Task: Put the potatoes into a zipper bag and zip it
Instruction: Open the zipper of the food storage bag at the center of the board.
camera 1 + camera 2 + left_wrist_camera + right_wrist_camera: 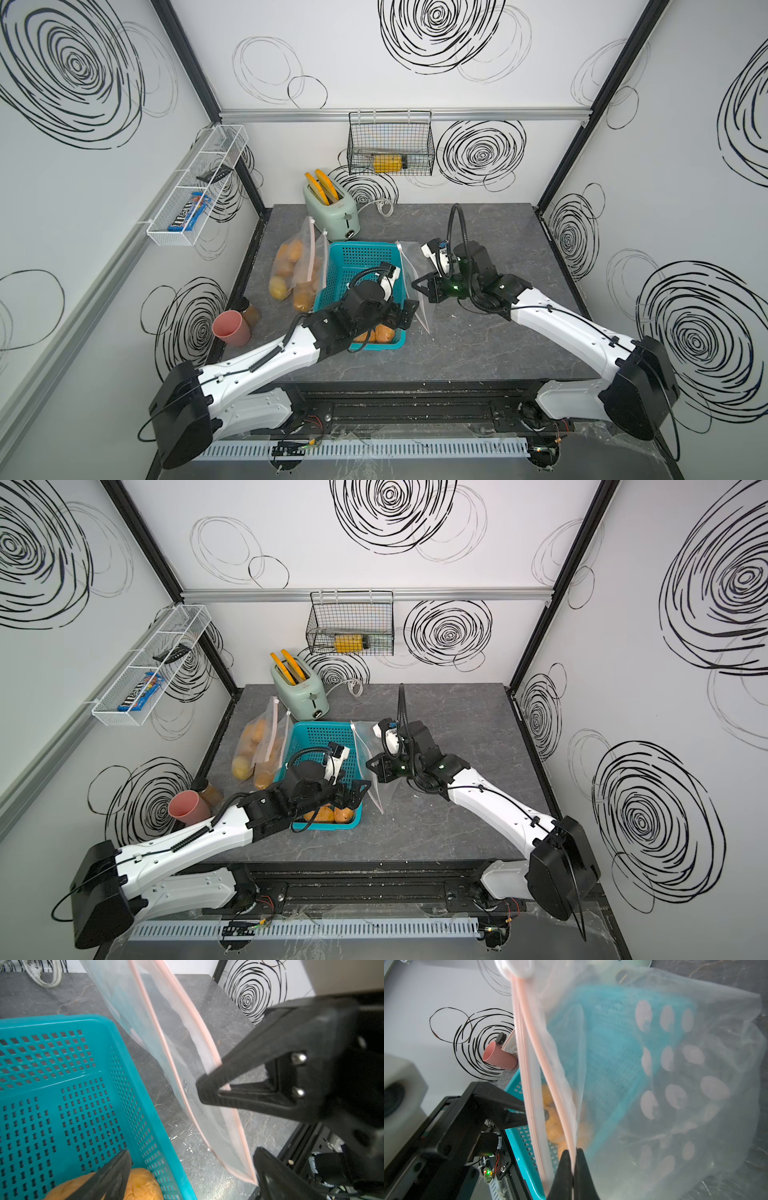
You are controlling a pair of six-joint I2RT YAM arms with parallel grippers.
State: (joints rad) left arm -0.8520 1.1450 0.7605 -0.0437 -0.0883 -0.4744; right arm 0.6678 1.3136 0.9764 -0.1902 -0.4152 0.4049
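Orange-brown potatoes [380, 334] lie at the near end of a teal basket [357, 257]. My left gripper [401, 318] stands open over the basket's near right corner. In the left wrist view one finger [108, 1178] hangs over a potato [143, 1184] inside the basket. The other finger [274, 1174] is outside it, by the bag's lower corner. A clear zipper bag [415, 259] with a pink zip strip hangs just right of the basket, its mouth slightly apart. My right gripper [573, 1159] is shut on the strip of the zipper bag [675, 1084].
Two clear bags filled with potatoes [291, 270] lie left of the basket. A mint toaster [330, 208] with orange toast slices stands behind it. A pink cup [230, 328] and a jar [251, 311] sit at the table's left edge. Wire baskets [390, 145] hang on the walls.
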